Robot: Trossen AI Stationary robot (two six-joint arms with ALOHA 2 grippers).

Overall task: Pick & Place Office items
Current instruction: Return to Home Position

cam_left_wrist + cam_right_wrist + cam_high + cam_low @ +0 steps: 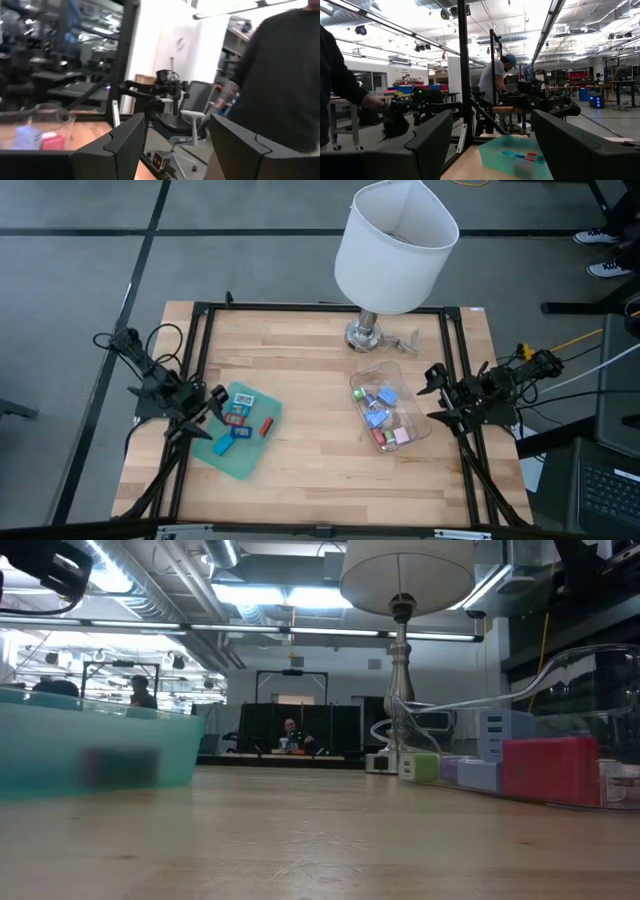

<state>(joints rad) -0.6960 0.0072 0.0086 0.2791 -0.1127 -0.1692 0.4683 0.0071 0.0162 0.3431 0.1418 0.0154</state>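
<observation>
- High view: the left gripper (205,416) is seen at the left edge of the table (320,470), just beside the left end of the green tray (249,461).
- In the left wrist view its fingers (116,149) are held well apart, and nothing is gripped between them.
- The right gripper (436,391) is seen at the right edge of the table, just beside the clear tub (410,408).
- In the right wrist view its fingers (428,144) are likewise spread apart, with nothing between them.
- Several office items (237,418) are found lying in the green tray: blue and light blue pieces, one teal and white, and a red piece (267,427) near the tray's right side.
- More small pieces are held in the clear tub, among them a blue piece (377,418), a pink piece (401,437) and a green one.
- A lamp (395,245) with a white shade is stood at the far edge of the table, behind the tub.
- A person in a dark top (287,75) is seen beyond the table in the left wrist view.
</observation>
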